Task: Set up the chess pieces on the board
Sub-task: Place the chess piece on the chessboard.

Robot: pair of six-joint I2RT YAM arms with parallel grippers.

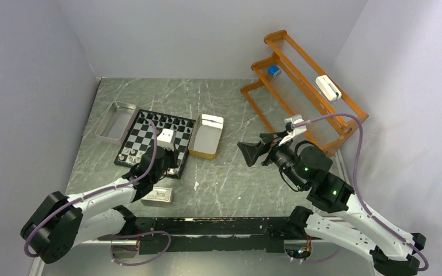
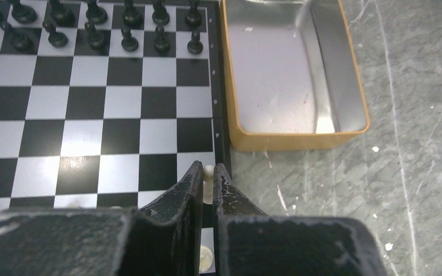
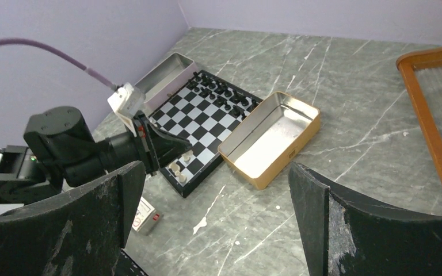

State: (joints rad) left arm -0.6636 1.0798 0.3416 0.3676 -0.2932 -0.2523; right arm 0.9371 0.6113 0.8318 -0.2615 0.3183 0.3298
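Grey marble tabletop (image 1: 224,178) | left gripper (image 2: 207,168) pinches tiny pale piece (image 2: 208,172) at right edge of black-and-white checked board (image 2: 92,103) | we aim to set it upright, mid-square | right gripper (image 1: 253,153) spread wide, right of board

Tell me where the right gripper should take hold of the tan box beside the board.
Grip the tan box by the long wall away from the board, coming down from above with the open right gripper, one finger inside, one outside. It lies open-side up with thin upright walls; the other long wall sits close beside the board.
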